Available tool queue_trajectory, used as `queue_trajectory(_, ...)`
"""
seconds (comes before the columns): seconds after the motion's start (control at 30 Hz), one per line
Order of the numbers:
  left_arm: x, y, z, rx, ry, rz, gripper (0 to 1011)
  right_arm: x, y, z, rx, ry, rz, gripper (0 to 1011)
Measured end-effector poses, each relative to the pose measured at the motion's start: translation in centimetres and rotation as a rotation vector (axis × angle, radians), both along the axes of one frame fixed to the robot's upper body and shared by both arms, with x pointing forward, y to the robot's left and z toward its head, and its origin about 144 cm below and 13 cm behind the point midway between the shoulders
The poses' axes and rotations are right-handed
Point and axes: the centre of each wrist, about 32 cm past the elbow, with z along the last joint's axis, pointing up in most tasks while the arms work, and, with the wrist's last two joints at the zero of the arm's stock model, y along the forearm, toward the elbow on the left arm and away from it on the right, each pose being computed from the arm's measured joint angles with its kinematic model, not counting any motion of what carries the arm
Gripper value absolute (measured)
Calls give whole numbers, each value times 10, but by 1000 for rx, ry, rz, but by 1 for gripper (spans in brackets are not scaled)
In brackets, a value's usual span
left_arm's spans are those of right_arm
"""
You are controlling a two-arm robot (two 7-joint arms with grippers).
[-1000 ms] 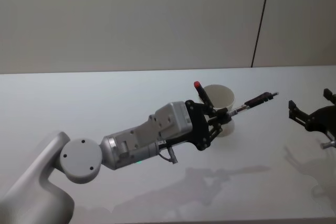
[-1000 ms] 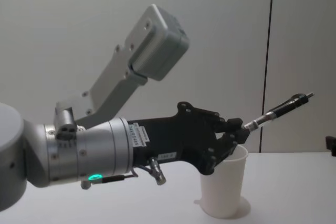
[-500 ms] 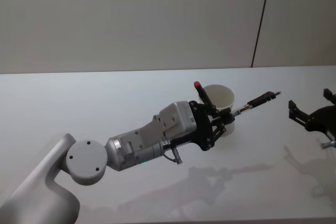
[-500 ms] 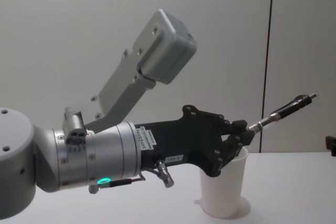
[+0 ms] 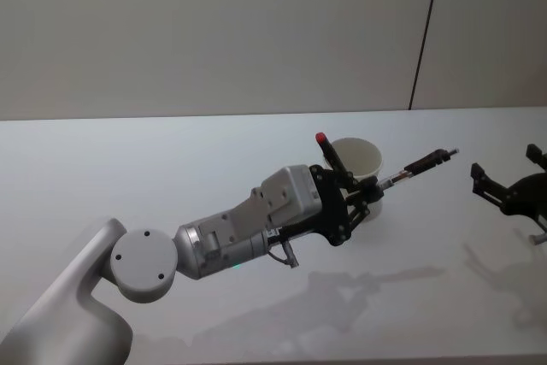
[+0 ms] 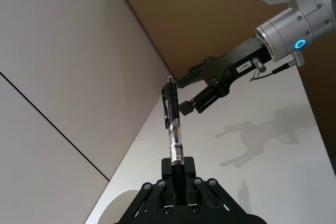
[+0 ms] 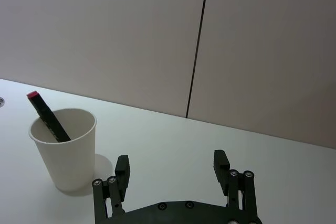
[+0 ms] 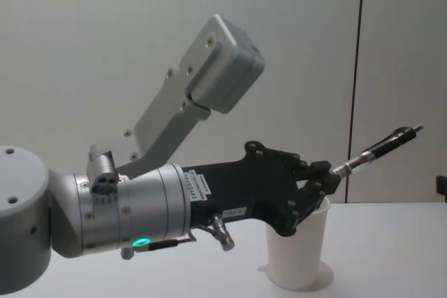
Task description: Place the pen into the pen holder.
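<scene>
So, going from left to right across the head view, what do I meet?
Left arm → cup, with the left gripper in front of it, shut on the pen → pen, sticking out to the right past the cup → right gripper, open, at the right edge.

White table [image 5: 128, 160], grey wall [image 5: 214, 32], red-capped black marker [image 7: 47, 120]

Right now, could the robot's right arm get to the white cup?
Probably yes, from the side: the open right gripper faces the pen holder across the table, nothing between. The left gripper, holding the pen, hangs by its rim, so the top looks crowded.
</scene>
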Motion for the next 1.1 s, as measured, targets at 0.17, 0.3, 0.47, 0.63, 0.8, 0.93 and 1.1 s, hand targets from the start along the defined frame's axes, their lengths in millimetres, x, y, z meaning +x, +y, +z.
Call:
queue_trajectory(0.17, 0, 0, 0, -1, 1, 0, 138, -3, -7, -1, 33, 6, 30, 1001)
queue_trajectory(0.3, 0, 0, 0, -1, 1, 0, 138, -5, -14, -2, 68, 18, 64, 1001)
queue_trajectory(0.47, 0, -1, 0, -2, 1, 0, 138, -8, -23, -3, 113, 41, 111, 1001)
queue_trajectory(0.63, 0, -1, 0, -2, 1, 1, 138, -11, -33, -5, 170, 74, 169, 1001)
queue_trajectory(0.8, 0, -1, -1, -2, 2, 1, 138, -13, -40, -6, 222, 106, 218, 1001)
queue_trajectory(0.93, 0, -1, -1, -2, 2, 1, 138, -14, -45, -7, 279, 138, 264, 1001)
queue_trajectory(1.1, 0, -1, -1, -2, 2, 1, 138, -15, -49, -8, 343, 171, 309, 1001)
